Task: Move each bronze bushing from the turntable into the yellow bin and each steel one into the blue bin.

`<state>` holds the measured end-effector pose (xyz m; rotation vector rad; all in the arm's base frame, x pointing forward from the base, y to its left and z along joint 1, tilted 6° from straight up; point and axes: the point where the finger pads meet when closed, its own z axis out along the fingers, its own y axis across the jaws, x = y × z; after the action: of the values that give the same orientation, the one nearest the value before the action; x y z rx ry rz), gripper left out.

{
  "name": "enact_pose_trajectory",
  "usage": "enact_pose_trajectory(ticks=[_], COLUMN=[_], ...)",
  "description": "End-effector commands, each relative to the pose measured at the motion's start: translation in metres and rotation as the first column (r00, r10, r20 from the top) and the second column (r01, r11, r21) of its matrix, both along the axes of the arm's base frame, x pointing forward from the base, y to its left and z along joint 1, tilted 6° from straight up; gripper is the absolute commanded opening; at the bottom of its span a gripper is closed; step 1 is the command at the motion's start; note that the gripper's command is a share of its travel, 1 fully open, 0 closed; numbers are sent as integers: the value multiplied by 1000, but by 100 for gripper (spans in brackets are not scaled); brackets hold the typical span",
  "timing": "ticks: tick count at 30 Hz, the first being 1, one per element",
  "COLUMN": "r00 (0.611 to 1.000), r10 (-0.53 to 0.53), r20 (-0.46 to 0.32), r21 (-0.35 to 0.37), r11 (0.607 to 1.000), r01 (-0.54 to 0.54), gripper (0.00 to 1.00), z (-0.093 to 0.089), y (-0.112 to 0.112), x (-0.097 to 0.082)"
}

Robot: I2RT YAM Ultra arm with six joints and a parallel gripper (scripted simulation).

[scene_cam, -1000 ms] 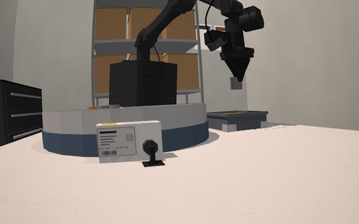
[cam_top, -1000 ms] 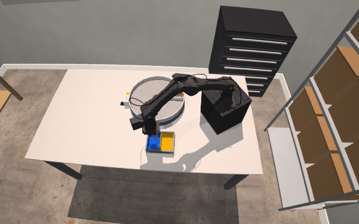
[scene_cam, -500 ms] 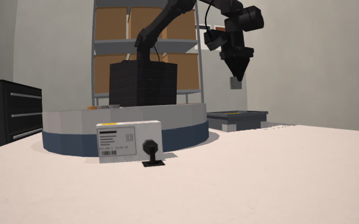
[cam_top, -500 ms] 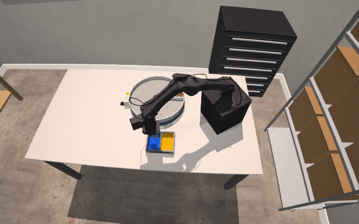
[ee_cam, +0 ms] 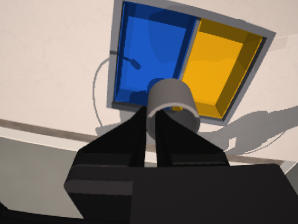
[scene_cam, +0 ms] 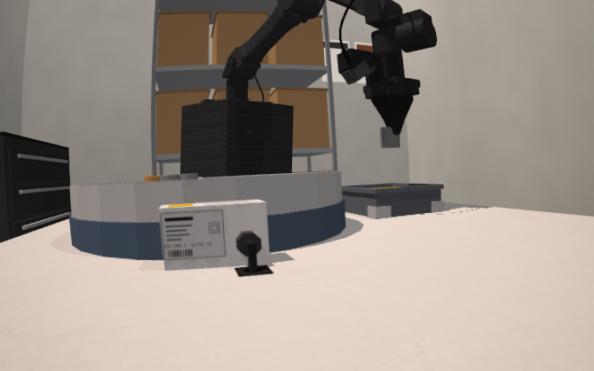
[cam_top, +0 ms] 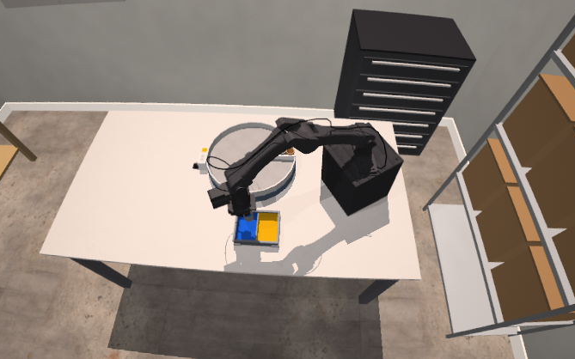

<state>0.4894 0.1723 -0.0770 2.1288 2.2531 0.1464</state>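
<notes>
My gripper (cam_top: 247, 215) (scene_cam: 396, 131) (ee_cam: 151, 113) is shut on the wall of a grey steel bushing (scene_cam: 388, 138) (ee_cam: 171, 93), one finger inside its bore. It hangs above the rear part of the blue bin (cam_top: 241, 226) (ee_cam: 150, 47). The yellow bin (cam_top: 267, 228) (ee_cam: 212, 62) is beside it in the same grey tray. No bushing shows in the visible parts of either bin. On the turntable (cam_top: 233, 144) (scene_cam: 114, 198), a bronze bushing (cam_top: 290, 151) (scene_cam: 152, 177) shows near the divider, and two grey bushing tops (scene_cam: 170, 177) (scene_cam: 189, 176) show over the rim. The arm hides part of the turntable.
A white box with a yellow mark (cam_top: 203, 155) (scene_cam: 213, 237) stands left of the turntable in the top view, with a small black knob-like part (scene_cam: 248, 244) beside it. The arm's black pedestal (cam_top: 360, 187) (scene_cam: 236, 138) stands at the right of the table. The turntable has a raised rim.
</notes>
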Motion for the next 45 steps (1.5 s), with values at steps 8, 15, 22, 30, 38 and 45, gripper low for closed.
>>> enact_pose_trajectory(ticks=[8, 15, 22, 30, 38, 45], r00=[1000, 1000, 1000, 999, 999, 999], r10=[-5, -5, -3, -2, -1, -1], r20=[12, 30, 30, 50, 33, 33], r21=[-8, -1, -1, 6, 0, 0], r11=[1000, 1000, 1000, 1000, 1000, 1000], r01=[5, 5, 3, 2, 1, 1], gripper=[0, 0, 0, 0, 0, 0], z=[7, -12, -51, -49, -50, -50], y=[0, 3, 6, 9, 7, 7], x=[5, 11, 15, 21, 17, 17])
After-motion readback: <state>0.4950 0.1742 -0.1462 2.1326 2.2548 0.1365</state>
